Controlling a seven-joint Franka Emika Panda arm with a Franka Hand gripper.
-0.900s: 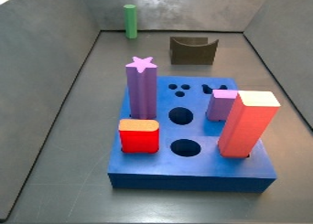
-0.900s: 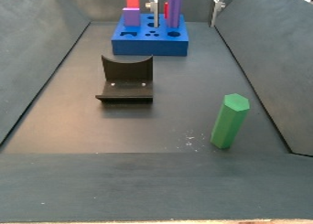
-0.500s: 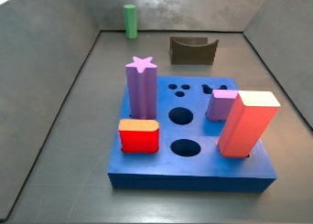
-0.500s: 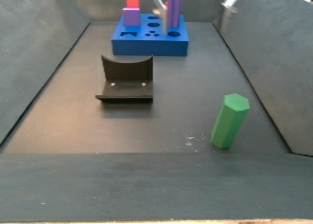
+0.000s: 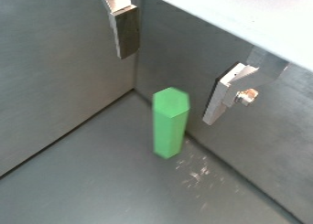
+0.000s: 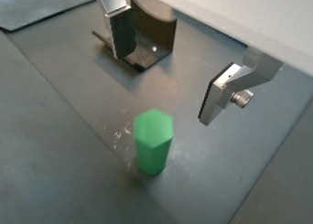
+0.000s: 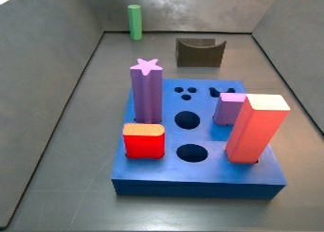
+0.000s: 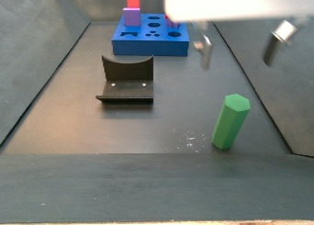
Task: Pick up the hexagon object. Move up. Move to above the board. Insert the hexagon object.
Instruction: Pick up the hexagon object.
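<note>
Nothing of the task is done yet: the hexagon object point(image 8: 229, 122) stands upright and untouched on the worktop point(image 8: 147, 128), so grasping, lifting, carrying and inserting all remain. The claw point(image 8: 238, 48) hangs spread wide and empty above it, the green rod below and between its fingers point(image 5: 124, 31) in both wrist views. The board point(image 8: 151, 40) lies well beyond the claw.

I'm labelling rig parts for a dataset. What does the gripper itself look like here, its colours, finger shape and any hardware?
The gripper, above the hexagon object, has two flat silver plate fingers. In both wrist views one finger carries a small round bolt or knob on its side. In a side view its body is a pale, blurred whitish block. No cables or markings are visible.
</note>
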